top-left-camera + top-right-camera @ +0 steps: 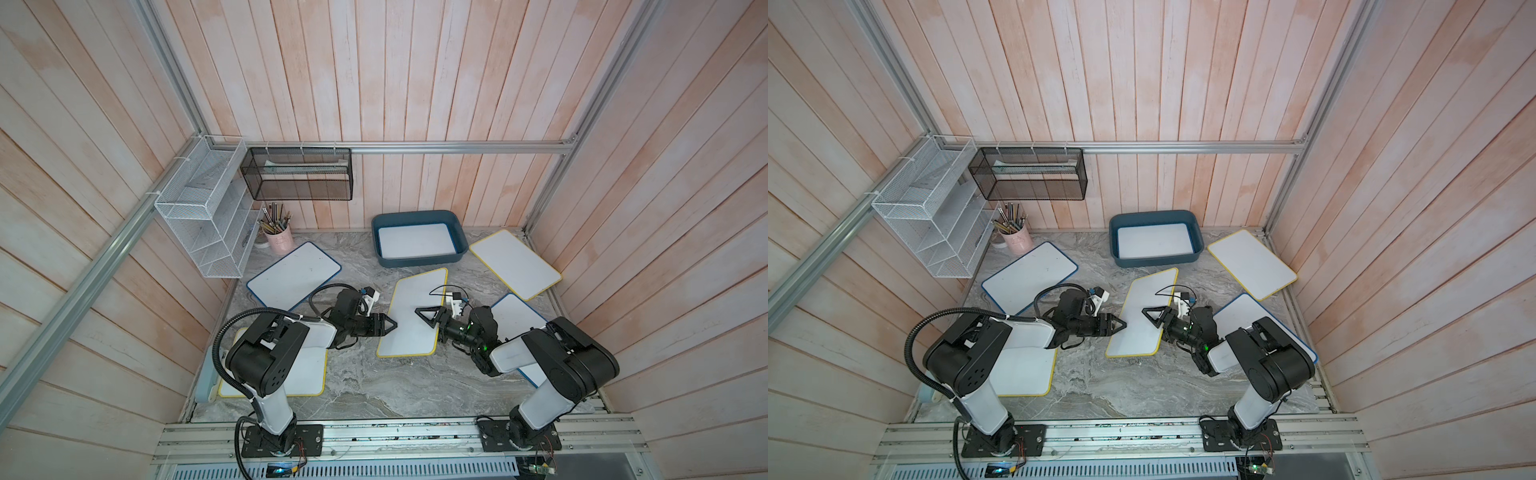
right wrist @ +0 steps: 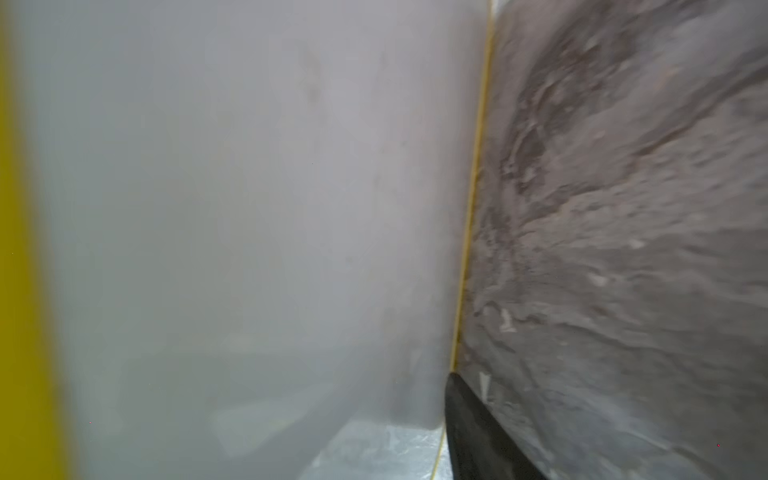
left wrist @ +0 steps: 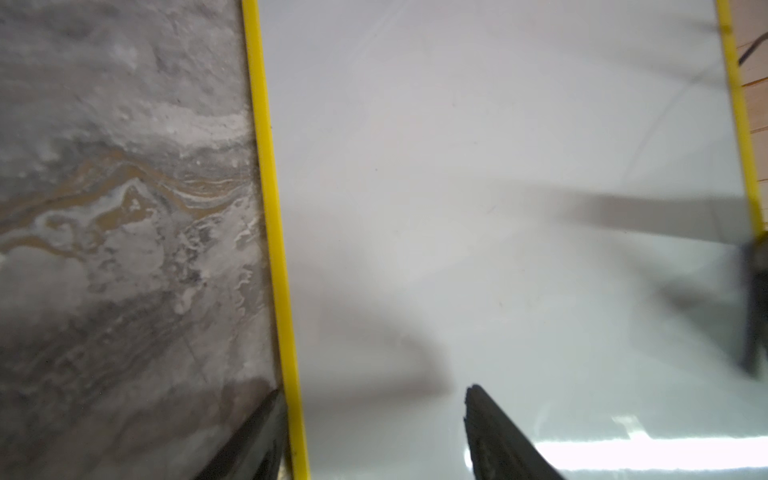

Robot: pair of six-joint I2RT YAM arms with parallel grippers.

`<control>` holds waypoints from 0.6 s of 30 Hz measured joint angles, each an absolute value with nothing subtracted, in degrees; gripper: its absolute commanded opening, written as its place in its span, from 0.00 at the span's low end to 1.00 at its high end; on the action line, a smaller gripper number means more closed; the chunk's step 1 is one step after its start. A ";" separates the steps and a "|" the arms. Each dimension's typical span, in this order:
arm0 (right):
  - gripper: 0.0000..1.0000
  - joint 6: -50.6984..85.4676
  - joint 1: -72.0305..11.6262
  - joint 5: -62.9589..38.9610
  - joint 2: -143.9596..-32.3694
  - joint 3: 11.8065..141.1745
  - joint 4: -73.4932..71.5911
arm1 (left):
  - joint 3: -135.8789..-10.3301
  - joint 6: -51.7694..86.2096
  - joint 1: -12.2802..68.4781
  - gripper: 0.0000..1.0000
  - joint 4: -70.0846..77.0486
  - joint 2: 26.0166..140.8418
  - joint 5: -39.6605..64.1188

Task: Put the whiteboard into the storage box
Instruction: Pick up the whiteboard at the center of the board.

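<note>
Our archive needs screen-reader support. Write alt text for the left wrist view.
A white rectangular whiteboard with a yellow frame fills most of the close-up, tilted up off a grey marbled tabletop. The left gripper is open, its black fingertips straddling the board's yellow edge.

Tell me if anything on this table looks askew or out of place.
Five whiteboards are scattered at mixed angles across the table; only one whiteboard sits in the storage box. The middle yellow-edged whiteboard sits skewed between the left claw and right claw. Nothing looks spilled or broken.
</note>
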State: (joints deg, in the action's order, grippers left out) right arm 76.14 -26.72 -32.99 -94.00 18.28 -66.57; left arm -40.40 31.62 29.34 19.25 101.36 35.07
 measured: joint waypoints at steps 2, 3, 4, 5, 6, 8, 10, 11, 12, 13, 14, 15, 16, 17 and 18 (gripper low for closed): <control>0.59 74.32 -25.47 -33.47 -92.66 18.28 -62.35 | -40.40 31.48 29.39 0.70 19.27 101.36 35.07; 0.59 73.21 -24.97 -33.56 -91.83 18.28 -59.94 | -40.40 31.46 29.43 0.70 19.27 101.36 35.09; 0.59 71.94 -24.53 -33.58 -90.72 18.33 -56.88 | -40.40 31.46 29.50 0.70 19.29 101.36 35.09; 0.59 70.61 -24.21 -33.67 -89.65 18.50 -54.02 | -40.40 31.46 29.58 0.70 19.29 101.36 35.09; 0.59 69.12 -23.88 -33.80 -88.42 18.90 -50.61 | -40.40 31.48 29.67 0.70 19.29 101.36 35.09; 0.59 66.52 -23.38 -33.91 -86.30 20.01 -45.15 | -40.40 31.51 29.85 0.70 19.31 101.36 35.14; 0.59 64.29 -22.52 -34.35 -84.42 20.99 -40.99 | -40.40 31.53 30.26 0.70 19.29 101.36 35.35; 0.60 63.40 -21.98 -34.59 -83.70 21.28 -39.53 | -40.38 31.55 30.46 0.70 19.29 101.36 35.42; 0.60 62.67 -21.39 -34.76 -83.13 21.39 -38.33 | -40.38 31.55 30.61 0.70 19.27 101.36 35.44; 0.60 61.98 -20.73 -35.07 -82.70 21.39 -37.17 | -40.38 31.55 30.72 0.70 19.27 101.36 35.53; 0.60 61.43 -20.14 -35.44 -82.43 21.39 -36.18 | -40.38 31.57 30.79 0.70 19.27 101.36 35.57; 0.62 61.08 -19.53 -35.92 -82.37 21.39 -35.44 | -40.34 31.55 30.79 0.69 19.29 101.36 35.59; 0.63 60.80 -19.07 -36.36 -82.35 21.39 -34.94 | -40.34 31.57 30.79 0.70 19.29 101.36 35.62; 0.64 60.58 -18.76 -36.80 -82.35 21.39 -34.63 | -40.32 31.57 30.79 0.70 19.29 101.36 35.62; 0.64 60.40 -18.52 -37.34 -82.35 21.39 -34.52 | -40.27 31.57 30.79 0.69 19.31 101.36 35.62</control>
